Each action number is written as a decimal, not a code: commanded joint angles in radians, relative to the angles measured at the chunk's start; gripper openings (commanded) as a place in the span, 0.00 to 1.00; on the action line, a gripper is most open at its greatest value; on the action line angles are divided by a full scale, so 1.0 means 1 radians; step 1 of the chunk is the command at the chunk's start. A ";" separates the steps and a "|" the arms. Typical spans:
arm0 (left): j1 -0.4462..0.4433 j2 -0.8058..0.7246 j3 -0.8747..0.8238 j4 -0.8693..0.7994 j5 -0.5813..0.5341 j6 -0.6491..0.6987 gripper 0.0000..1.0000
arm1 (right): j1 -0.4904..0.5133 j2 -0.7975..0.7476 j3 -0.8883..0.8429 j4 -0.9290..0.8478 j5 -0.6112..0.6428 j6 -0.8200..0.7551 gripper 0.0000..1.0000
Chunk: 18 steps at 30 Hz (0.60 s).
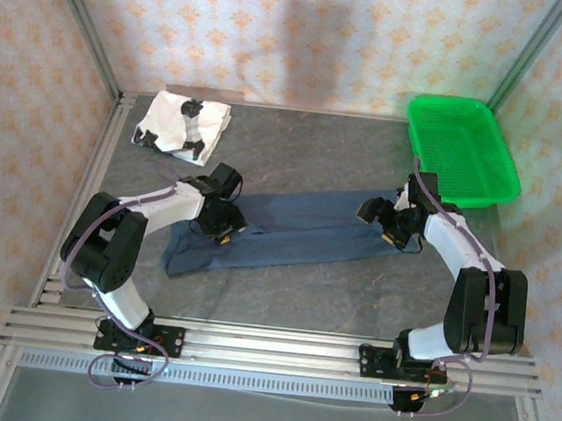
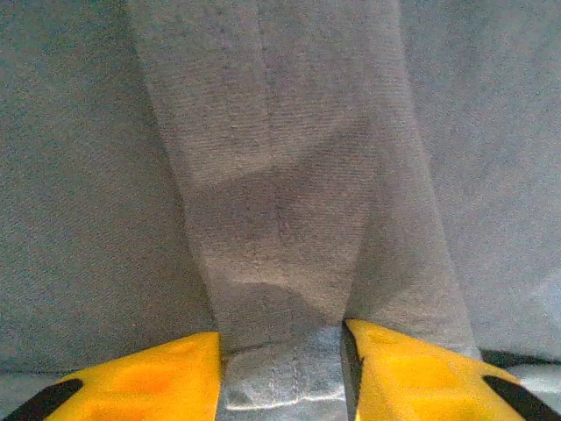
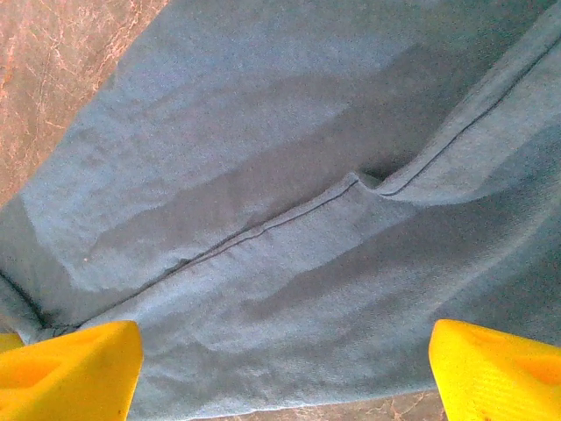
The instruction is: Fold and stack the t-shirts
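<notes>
**Mid-table: navy shirt lies as a long band, one end between gripper fingers, the other let go**

Across the middle of the dark grey table, the dark navy blue cloth t-shirt lies as a long narrow band. It runs from the lower left of the top view up toward centre right. That shape suggests its sides are already turned in, so the remaining step is probably to fold it end to end.

On the band's left part sits the left gripper. In its wrist view the two yellow fingers flank a raised ridge of navy cloth with a stitched hem, at the bottom centre of the frame. The cloth fills the gap and meets both fingers, though I cannot tell how firmly, if at all, they are clenched on that ridge. A pinched ridge gives more to lift than a flat layer would.

At the band's right end is the right gripper. Its wrist view shows the fingers far apart in the lower corners, with nothing caught between them and a seam of the shirt lying flat beyond. They are released over the cloth.

At the upper left of the top view, the white cloth t-shirt with black printed patches rests as a compact bundle. It looks folded and placed as the base of the stack. The green plastic mesh basket stands at upper right, well apart from both shirts.
</notes>
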 commanded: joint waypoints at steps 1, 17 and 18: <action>-0.006 0.002 0.012 -0.007 -0.012 -0.015 0.34 | 0.003 -0.014 -0.007 0.015 -0.008 -0.018 0.85; -0.012 0.040 0.127 -0.028 -0.024 0.028 0.00 | 0.003 -0.027 -0.017 0.032 -0.011 -0.026 0.87; -0.013 0.055 0.148 -0.034 -0.020 0.037 0.00 | 0.003 -0.030 -0.018 0.030 -0.011 -0.030 0.87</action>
